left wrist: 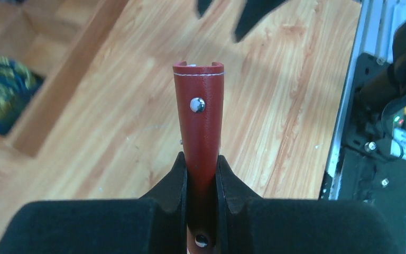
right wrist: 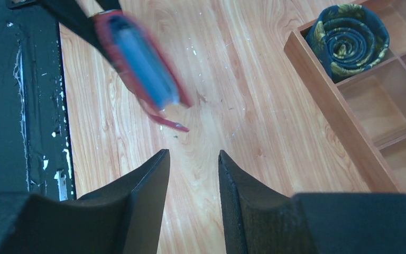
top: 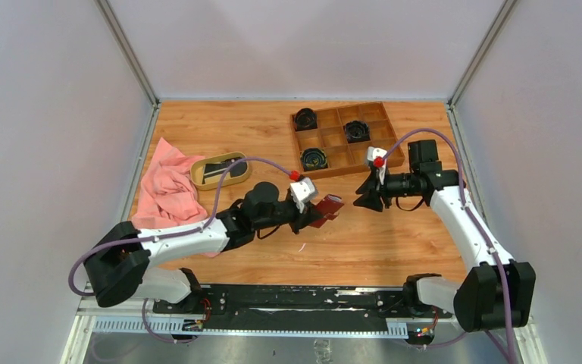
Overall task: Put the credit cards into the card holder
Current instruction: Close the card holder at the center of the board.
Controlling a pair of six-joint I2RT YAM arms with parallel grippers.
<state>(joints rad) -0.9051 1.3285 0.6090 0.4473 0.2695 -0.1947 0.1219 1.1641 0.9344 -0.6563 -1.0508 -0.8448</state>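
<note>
Card holder (left wrist: 198, 127) held above the table (top: 220, 129).
Left gripper (left wrist: 201, 164) clenches one end; right gripper (right wrist: 193, 159) faces it, jaws apart, grasping nothing.

— How is the light?
— Bright, even, from overhead; only faint shadows on the tabletop (top: 258, 129)
— Anything blurred?
— In the right wrist view the card holder (right wrist: 140, 58) is smeared, and the near fingers (right wrist: 142, 196) are soft, out of focus
</note>
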